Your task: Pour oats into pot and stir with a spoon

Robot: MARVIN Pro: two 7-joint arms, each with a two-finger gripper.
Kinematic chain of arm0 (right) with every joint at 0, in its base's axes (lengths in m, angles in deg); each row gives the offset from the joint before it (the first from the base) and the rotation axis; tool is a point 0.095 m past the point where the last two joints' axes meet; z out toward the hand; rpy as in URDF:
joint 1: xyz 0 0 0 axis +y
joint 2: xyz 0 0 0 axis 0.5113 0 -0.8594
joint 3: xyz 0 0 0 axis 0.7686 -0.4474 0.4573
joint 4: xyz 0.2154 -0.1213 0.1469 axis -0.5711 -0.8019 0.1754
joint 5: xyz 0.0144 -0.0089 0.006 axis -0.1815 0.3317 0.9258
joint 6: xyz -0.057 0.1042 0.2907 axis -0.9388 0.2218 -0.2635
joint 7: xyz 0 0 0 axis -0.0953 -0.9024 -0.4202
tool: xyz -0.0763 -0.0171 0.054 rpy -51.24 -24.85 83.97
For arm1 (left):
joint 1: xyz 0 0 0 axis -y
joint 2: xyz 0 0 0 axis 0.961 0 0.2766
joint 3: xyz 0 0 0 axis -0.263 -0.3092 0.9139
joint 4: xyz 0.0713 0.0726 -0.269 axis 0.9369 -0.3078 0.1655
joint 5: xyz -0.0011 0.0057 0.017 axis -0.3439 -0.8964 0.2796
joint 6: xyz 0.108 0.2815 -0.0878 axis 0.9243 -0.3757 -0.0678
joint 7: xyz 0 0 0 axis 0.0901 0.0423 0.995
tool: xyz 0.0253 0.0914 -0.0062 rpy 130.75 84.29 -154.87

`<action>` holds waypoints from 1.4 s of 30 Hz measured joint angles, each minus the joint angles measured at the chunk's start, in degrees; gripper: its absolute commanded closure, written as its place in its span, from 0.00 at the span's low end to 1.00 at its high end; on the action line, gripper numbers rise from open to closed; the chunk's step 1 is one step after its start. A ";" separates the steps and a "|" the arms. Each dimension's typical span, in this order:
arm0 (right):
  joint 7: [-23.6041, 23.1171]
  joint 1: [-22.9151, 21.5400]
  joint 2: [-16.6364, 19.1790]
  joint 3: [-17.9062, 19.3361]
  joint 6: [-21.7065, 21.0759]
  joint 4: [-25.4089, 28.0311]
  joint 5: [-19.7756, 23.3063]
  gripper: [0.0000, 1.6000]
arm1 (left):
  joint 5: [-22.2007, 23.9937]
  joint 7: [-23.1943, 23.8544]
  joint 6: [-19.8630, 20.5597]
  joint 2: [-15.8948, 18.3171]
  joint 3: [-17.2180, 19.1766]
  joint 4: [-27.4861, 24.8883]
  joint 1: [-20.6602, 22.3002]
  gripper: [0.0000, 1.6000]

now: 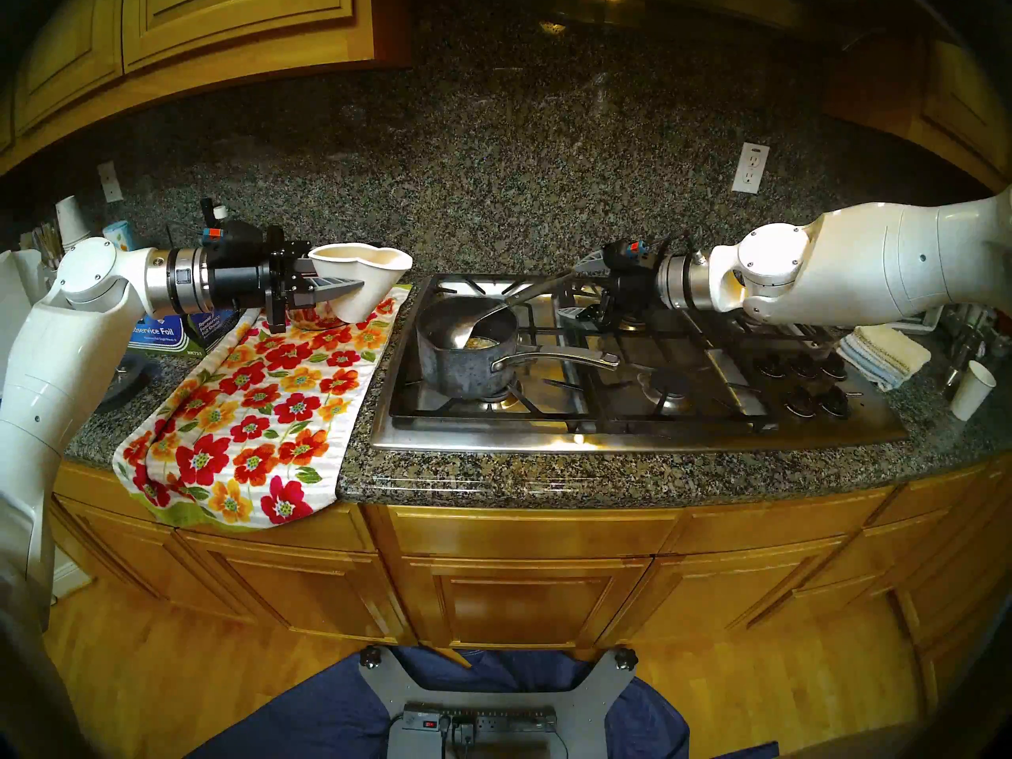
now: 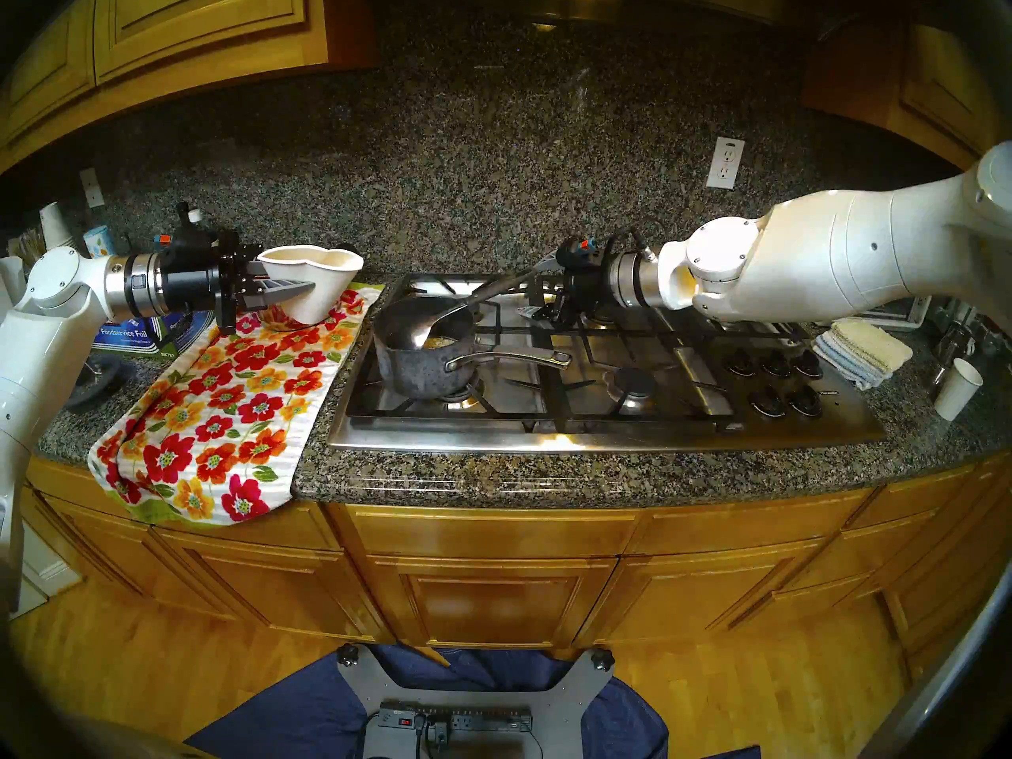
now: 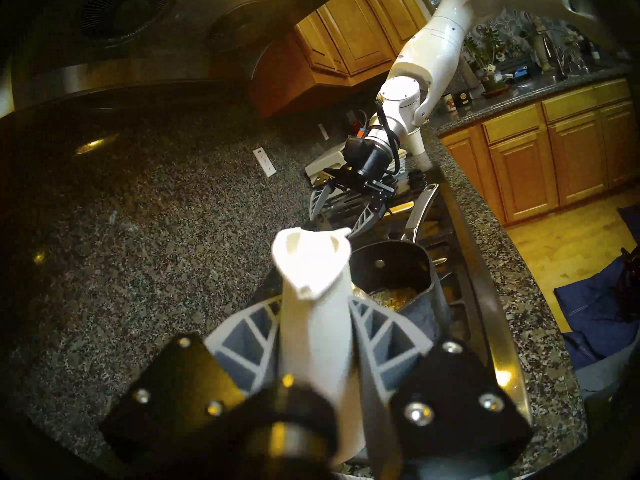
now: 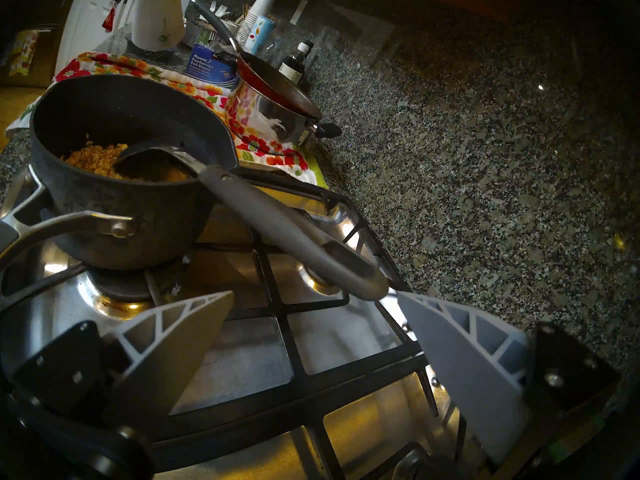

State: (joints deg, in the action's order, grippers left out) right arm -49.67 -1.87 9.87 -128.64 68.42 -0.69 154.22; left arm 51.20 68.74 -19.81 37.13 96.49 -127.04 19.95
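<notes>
We see the left gripper (image 1: 350, 288) with jaws clamped on a cream heart-shaped cup (image 1: 361, 281), held upright in the air above the floral towel (image 1: 263, 407), at ten o'clock from the pot (image 1: 465, 352). The right gripper (image 4: 313, 316) has jaws spread wide, gripping nothing; the spoon (image 4: 263, 216) handle's end lies just ahead of them. The spoon leans on the pot's rim, its bowl down among the oats (image 4: 93, 159). The pot sits on the front-left burner of a steel gas stove (image 1: 684, 413) set into the granite table (image 1: 493, 478).
</notes>
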 measured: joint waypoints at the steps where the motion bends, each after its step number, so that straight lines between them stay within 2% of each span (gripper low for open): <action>1: 0.00 0.00 0.00 0.00 0.00 0.00 0.00 0.00 | -0.36 0.14 0.20 -0.18 0.00 0.22 0.33 0.68; 9: 0.00 0.00 -0.02 -0.02 0.00 0.00 0.04 0.00 | -3.57 2.17 1.58 -1.64 -0.25 1.93 3.14 0.68; 21: 0.00 0.00 -0.06 -0.05 0.00 0.00 0.07 0.00 | -9.41 9.51 1.73 -4.95 -2.35 5.26 7.96 0.68; 33: -0.01 -0.01 -0.08 -0.07 0.01 0.00 0.09 0.00 | -12.26 10.07 1.46 -9.86 -3.79 8.91 12.37 0.67; 42: -0.01 -0.01 -0.08 -0.09 0.03 0.01 0.09 0.00 | -12.24 10.06 0.39 -11.73 -9.10 11.90 15.90 0.66</action>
State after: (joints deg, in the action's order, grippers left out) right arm -49.68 -1.88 9.79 -128.73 68.45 -0.68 154.31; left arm 38.96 78.80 -19.43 25.39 87.39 -115.14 35.85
